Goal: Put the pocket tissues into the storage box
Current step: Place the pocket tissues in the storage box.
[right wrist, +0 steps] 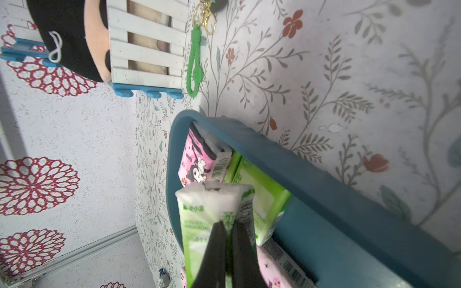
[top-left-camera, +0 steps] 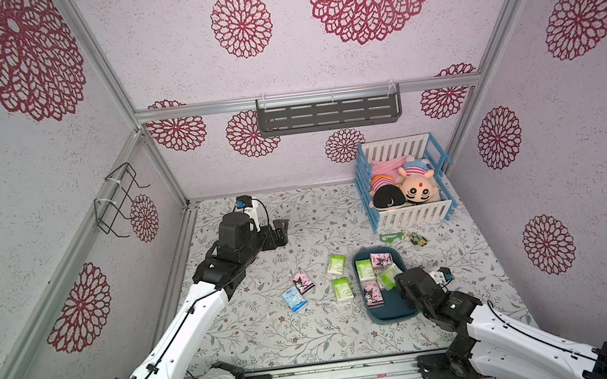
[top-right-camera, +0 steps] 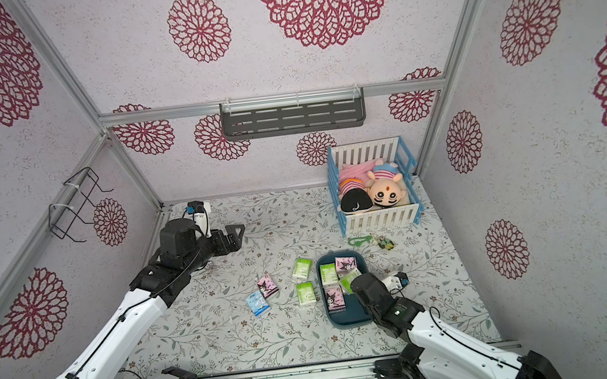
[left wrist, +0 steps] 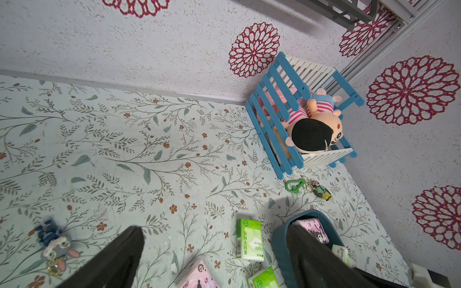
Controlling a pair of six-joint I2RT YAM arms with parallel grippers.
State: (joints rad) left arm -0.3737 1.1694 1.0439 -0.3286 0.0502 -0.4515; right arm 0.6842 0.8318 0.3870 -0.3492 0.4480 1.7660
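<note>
Green-and-white tissue pack [right wrist: 199,219] tight in the right hand's [right wrist: 228,225] grip, over the teal storage box [right wrist: 311,179].

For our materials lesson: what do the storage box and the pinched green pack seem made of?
Storage box: probably moulded plastic, matte teal, smooth rounded rim.
Green pack: seemingly thin film over soft tissue, creased where the right pincer pinches.

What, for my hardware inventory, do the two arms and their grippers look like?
The left arm and right arm have white links, black joints and black cables running along them. The left gripper and right gripper are black with tapered fingers.
</note>
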